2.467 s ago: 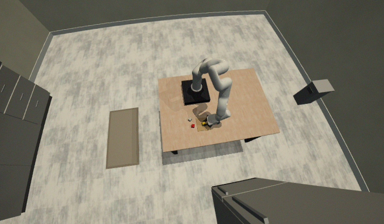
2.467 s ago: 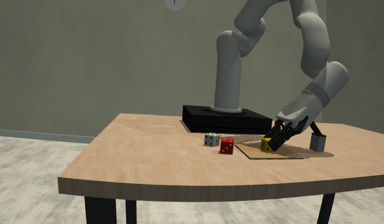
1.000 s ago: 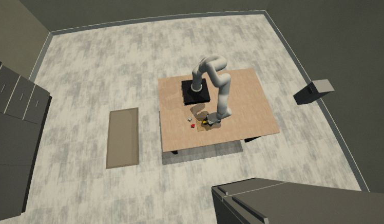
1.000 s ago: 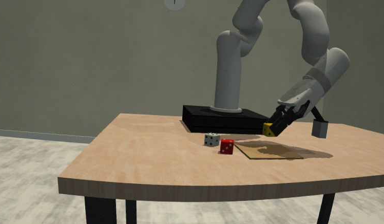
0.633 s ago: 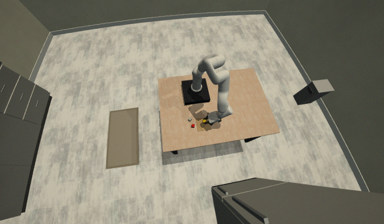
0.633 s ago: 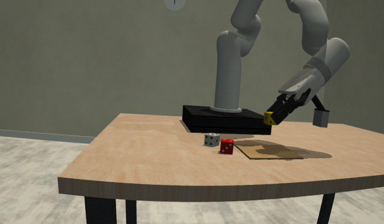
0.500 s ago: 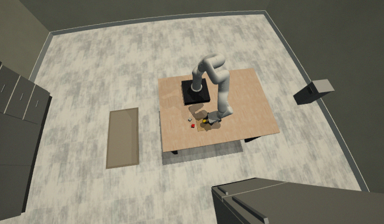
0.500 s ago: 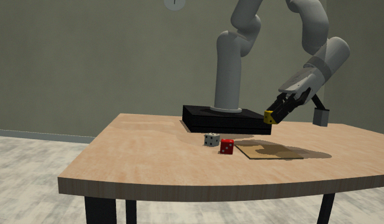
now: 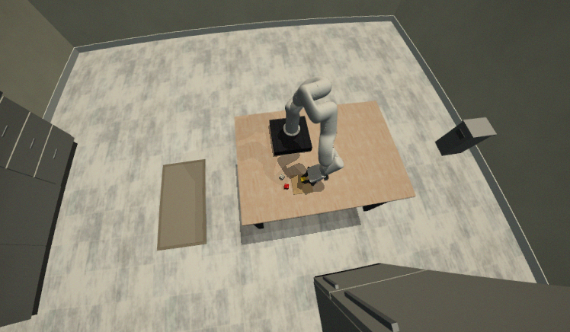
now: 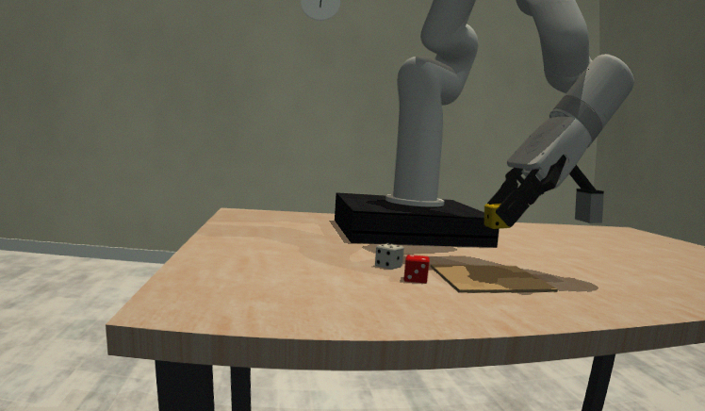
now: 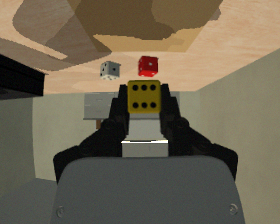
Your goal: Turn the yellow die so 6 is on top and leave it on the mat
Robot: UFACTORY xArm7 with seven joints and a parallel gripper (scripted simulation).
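Grey-green walls and a mottled pale stone floor, with dark grey cabinets along one side and a flat brown rug lying on the floor beside the table. Near the room's middle, a rectangular light-wood table on black legs. At its far side, a black rectangular base plate, carrying the white seven-joint arm, bent up and over, then slanting down toward the table's near half. On the wood in front of the base plate, a thin tan square mat, lying flat and partly under the arm's shadow. Above the mat's far edge, clear of the surface, the black two-finger gripper, angled downward and clamped on the small yellow die with black pips, held in the air and tilted. In the wrist view, the six-pip face of that die turned toward the camera, black fingers pressing on both sides. Left of the mat, flat on the table, a small red die with white pips just beside the mat's corner, and close beside it a small white die with black pips.
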